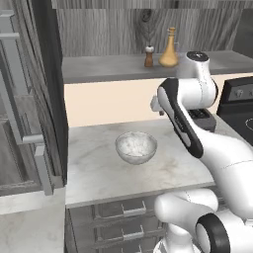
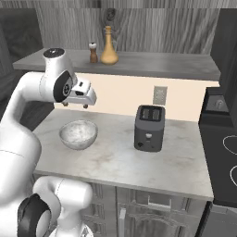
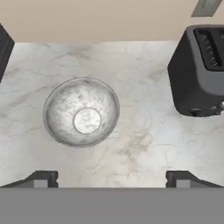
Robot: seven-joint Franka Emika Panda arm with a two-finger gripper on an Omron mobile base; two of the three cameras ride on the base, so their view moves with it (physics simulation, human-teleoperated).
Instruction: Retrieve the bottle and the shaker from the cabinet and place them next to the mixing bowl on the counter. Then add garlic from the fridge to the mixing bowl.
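no readable writing or brand marks on anything. the gripper point(image 3: 112, 178) hangs above the counter point(image 3: 144, 144), its two finger tips spread wide apart with nothing between them. the mixing bowl point(image 3: 81, 112) sits on the counter below it, holding nothing. the bottle point(image 2: 109, 47) and the shaker point(image 2: 93, 53) stand just beside each other on the cabinet point(image 2: 152, 28) shelf. the right base view and hand view show a dark toaster point(image 2: 149, 127) near the bowl; the left base view shows grey drawers point(image 1: 118, 222) under the counter.

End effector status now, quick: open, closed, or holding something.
End effector: open, fingertips spread wide, holding nothing, above the counter near the mixing bowl.
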